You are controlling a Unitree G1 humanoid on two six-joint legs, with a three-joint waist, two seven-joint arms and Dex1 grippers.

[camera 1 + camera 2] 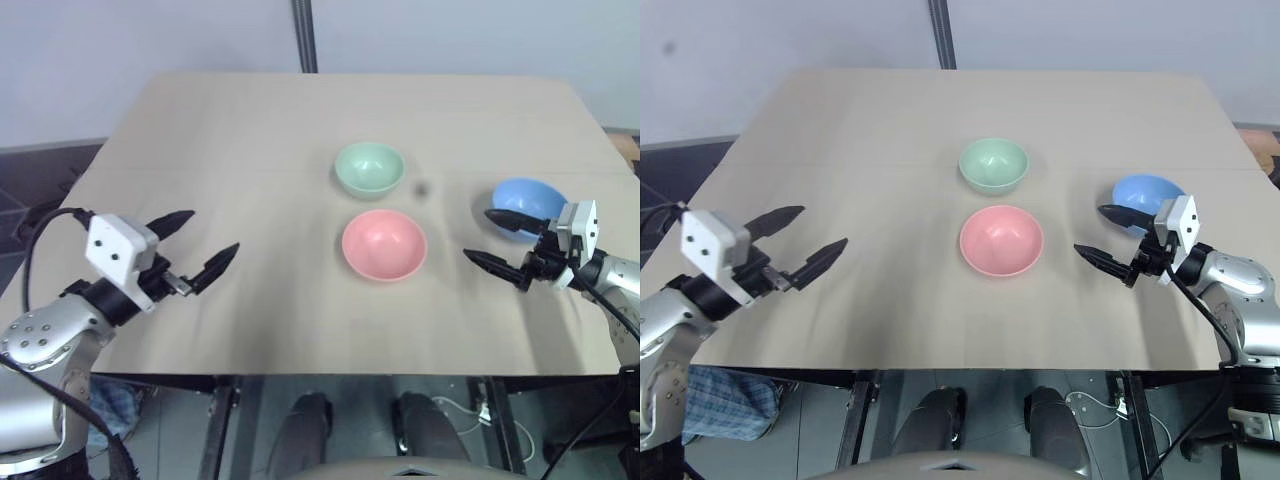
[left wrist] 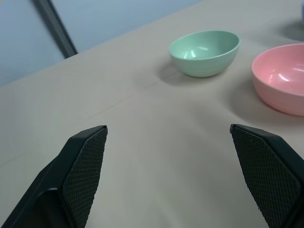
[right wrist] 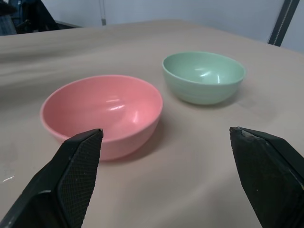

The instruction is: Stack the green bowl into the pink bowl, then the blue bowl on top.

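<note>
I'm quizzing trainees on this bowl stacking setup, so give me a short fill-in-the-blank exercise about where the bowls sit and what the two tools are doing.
1. The bowl nearest the right tool is the ____ one.
2. The green bowl sits on the table just beyond the ____ bowl, apart from it.
3. Both the left tool and the right tool have their fingers ____ and hold nothing.
4. The number of bowls stacked so far is ____.

Missing words: blue; pink; open; zero
</note>
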